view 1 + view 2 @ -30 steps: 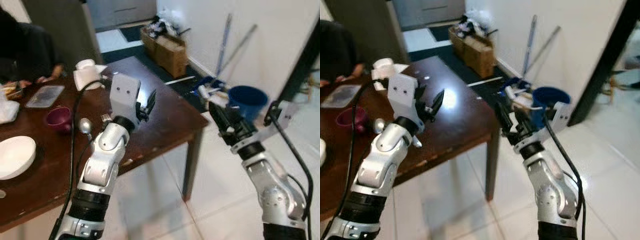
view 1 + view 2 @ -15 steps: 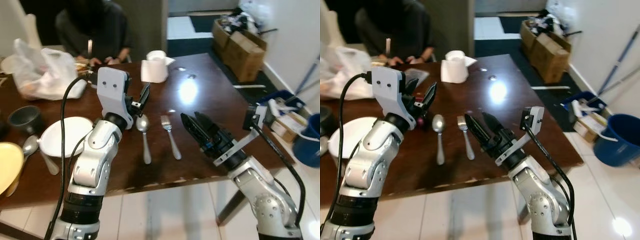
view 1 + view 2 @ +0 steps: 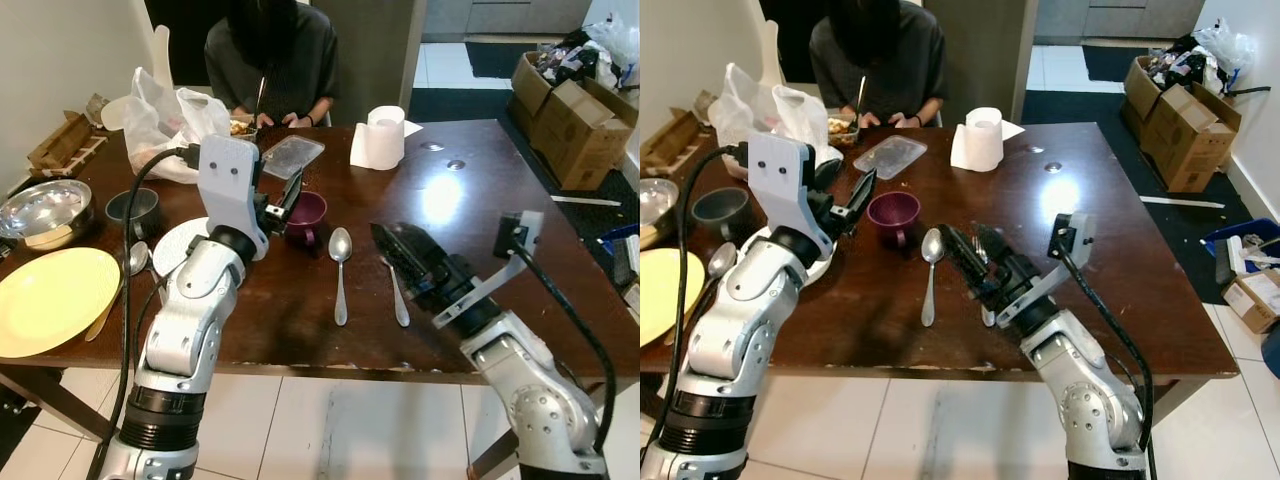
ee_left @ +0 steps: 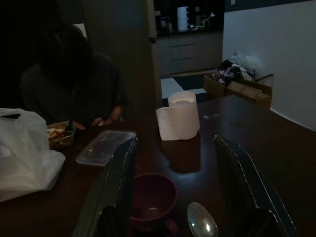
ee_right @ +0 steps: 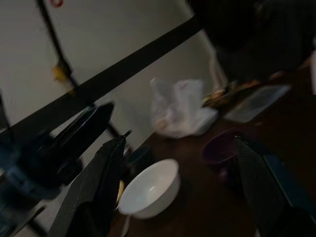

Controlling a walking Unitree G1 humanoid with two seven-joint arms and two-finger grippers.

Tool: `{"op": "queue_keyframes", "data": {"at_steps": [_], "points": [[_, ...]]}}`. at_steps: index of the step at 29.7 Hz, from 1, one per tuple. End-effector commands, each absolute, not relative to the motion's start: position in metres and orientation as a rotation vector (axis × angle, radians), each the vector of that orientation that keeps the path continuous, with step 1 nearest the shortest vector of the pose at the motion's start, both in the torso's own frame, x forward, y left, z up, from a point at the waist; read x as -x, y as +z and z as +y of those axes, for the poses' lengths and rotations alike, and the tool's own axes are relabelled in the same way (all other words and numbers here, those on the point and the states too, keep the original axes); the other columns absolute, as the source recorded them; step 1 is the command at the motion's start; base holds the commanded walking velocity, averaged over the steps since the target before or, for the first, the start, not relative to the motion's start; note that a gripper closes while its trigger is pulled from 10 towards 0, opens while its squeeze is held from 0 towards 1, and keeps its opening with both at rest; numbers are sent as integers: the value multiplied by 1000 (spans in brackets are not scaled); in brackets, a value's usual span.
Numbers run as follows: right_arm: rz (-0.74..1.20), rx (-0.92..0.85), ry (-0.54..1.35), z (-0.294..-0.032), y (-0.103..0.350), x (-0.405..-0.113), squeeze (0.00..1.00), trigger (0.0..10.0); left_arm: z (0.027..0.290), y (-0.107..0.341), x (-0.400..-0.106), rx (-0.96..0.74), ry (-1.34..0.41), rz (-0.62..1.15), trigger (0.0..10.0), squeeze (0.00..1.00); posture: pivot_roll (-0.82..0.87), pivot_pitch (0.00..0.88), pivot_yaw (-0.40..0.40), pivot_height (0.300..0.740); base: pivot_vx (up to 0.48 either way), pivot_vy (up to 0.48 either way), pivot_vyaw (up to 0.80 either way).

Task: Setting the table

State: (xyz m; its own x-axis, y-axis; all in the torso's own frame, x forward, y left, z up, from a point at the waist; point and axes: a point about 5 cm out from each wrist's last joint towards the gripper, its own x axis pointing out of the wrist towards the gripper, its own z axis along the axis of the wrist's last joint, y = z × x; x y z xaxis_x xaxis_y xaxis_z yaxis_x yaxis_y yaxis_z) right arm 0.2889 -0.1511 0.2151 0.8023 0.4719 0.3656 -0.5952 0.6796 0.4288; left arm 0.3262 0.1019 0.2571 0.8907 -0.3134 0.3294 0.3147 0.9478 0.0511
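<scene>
The view has swung to face the surface (image 3: 470,200) squarely. Both tools, left tool (image 3: 285,196) and right tool (image 3: 405,250), hover spread and empty beside the spoon (image 3: 340,270), so placing hasn't begun.

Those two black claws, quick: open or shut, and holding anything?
Left gripper: open, empty, above the purple cup.
Right gripper: open, empty, over the table.

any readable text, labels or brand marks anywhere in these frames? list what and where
None readable.
Cardboard boxes: no print can be made out.
Paper roll, plastic bag, clear lid: plain, no lettering visible.
Left gripper and right gripper housings: no markings legible.
</scene>
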Motion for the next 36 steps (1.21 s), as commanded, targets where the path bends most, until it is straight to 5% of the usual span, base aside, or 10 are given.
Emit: {"op": "queue_keyframes", "data": {"at_steps": [1, 16, 24, 36], "points": [[-234, -577, 567, -153, 213, -292, 0, 10000, 103, 249, -328, -21, -316, -300, 10000, 0, -76, 0, 121, 740, 0, 0, 0], [-42, -432, 393, -163, 183, -315, 0, 10000, 85, 235, -335, -162, -518, -132, 10000, 0, -53, 0, 136, 740, 0, 0, 0], [131, -235, 372, -161, 159, -351, 0, 10000, 109, 214, -304, -175, -668, 55, 10000, 0, 56, 60, 107, 740, 0, 0, 0], [293, -150, 369, -163, 139, -365, 0, 10000, 123, 203, -274, -249, -785, 188, 10000, 0, 108, 115, 80, 740, 0, 0, 0]]}}
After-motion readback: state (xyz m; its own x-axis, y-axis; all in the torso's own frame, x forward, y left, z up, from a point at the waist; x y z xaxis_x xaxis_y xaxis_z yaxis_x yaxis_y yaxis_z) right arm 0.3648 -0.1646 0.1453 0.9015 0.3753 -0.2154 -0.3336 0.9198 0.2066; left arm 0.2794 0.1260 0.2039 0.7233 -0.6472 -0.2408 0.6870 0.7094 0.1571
